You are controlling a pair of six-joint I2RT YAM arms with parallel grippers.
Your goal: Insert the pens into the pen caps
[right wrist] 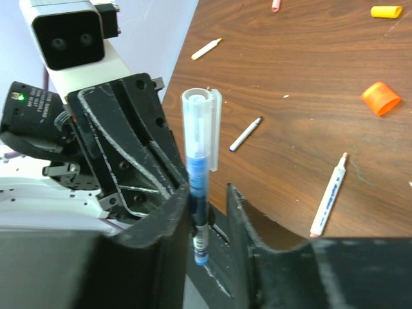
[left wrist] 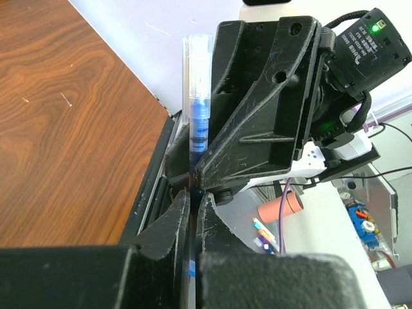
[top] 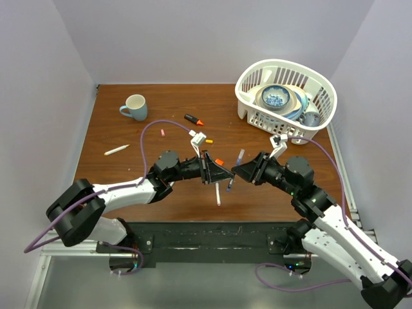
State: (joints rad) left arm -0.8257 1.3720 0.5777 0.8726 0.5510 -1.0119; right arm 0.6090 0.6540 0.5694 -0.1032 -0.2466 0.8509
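Note:
My left gripper is shut on the thin lower barrel of a blue pen and holds it above the table. A clear cap sits over the pen's upper end. My right gripper faces the left one. Its fingers stand open around the same pen, which lies against one finger with a gap to the other. An orange cap, a yellow cap and a pink cap lie on the table. Loose white pens lie at the left and below the grippers.
A white basket with dishes stands at the back right. A pale blue mug stands at the back left. A black and orange marker lies behind the grippers.

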